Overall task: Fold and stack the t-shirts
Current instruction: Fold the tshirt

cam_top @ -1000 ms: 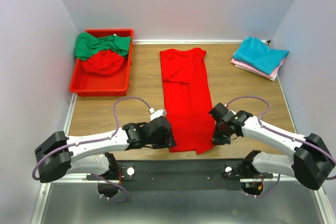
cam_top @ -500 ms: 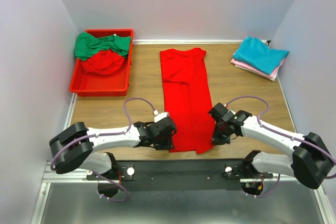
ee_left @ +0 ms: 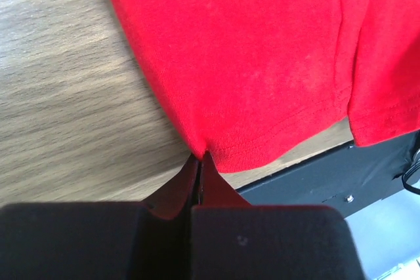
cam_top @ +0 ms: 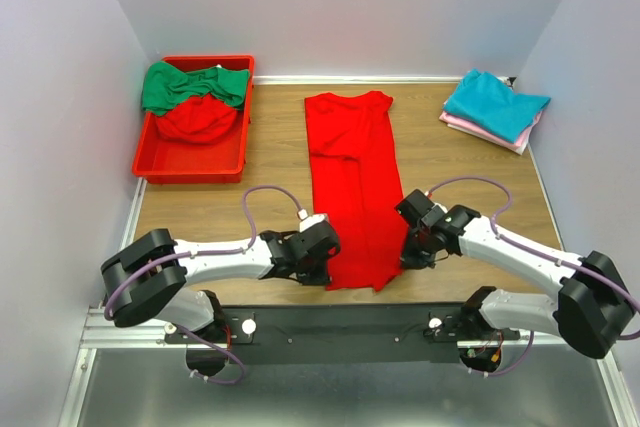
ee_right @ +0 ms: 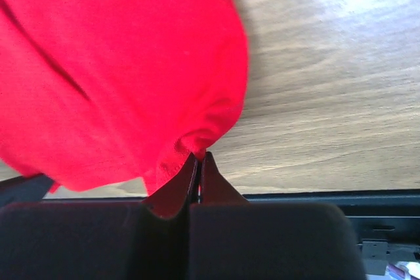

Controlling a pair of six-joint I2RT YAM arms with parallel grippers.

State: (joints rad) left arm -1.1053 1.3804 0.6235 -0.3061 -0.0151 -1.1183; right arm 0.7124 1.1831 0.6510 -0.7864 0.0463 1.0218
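A bright red t-shirt [cam_top: 352,182] lies folded into a long strip down the middle of the wooden table, collar end far, hem near. My left gripper [cam_top: 326,269] is shut on the hem's near-left corner [ee_left: 200,149]. My right gripper [cam_top: 408,257] is shut on the near-right corner, where the cloth bunches up [ee_right: 197,142]. More t-shirts show: a green one [cam_top: 192,84] and a red one [cam_top: 195,119] in the bin, a teal one [cam_top: 494,102] on top of a pink one [cam_top: 485,131] at the far right.
A red plastic bin [cam_top: 190,162] stands at the far left of the table. The black mounting rail [cam_top: 340,325] runs along the near table edge just below the shirt's hem. White walls close in the left, right and back.
My left gripper came down onto the hem's left corner and closed on it. The right gripper stayed shut on its corner and lifted it slightly inward.
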